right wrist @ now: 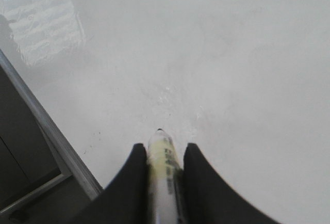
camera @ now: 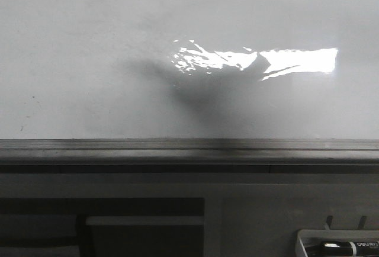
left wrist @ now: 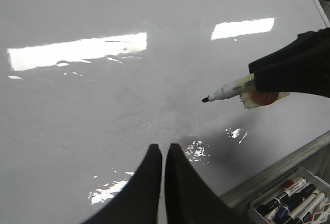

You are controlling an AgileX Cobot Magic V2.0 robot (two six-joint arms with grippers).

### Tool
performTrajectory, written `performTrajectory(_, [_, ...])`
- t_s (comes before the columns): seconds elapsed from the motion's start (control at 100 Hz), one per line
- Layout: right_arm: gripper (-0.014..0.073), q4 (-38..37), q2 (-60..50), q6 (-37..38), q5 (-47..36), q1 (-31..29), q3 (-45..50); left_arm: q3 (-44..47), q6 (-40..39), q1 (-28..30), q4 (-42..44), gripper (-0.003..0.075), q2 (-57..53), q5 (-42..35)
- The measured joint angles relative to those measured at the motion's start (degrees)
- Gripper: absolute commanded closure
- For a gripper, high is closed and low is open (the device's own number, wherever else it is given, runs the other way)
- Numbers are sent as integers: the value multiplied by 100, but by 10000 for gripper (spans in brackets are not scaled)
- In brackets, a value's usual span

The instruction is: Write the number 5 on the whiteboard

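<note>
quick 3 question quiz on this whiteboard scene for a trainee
1. True or false: a 5 is already drawn on the whiteboard.
2. Which hand holds the marker pen? A) left B) right
3. Fill in: the spare markers lie in a ____ beside the board's edge rail.

Key:
1. False; the board shows no drawn line.
2. B; the right hand is clamped on it, the left hand is shut and holds nothing.
3. tray
</note>
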Motion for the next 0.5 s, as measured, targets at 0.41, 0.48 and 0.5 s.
performTrajectory(0.41, [634, -249, -241, 0, 751, -241, 0, 0, 0, 0, 0, 741, -5, 64])
performTrajectory(0.48, [634, -387, -350, 0, 915, -269, 0, 0, 0, 0, 0, 741, -5, 68])
performTrajectory(0.5, [634, -415, -381, 0, 992, -269, 0, 3, 0, 0, 0, 741, -5, 79])
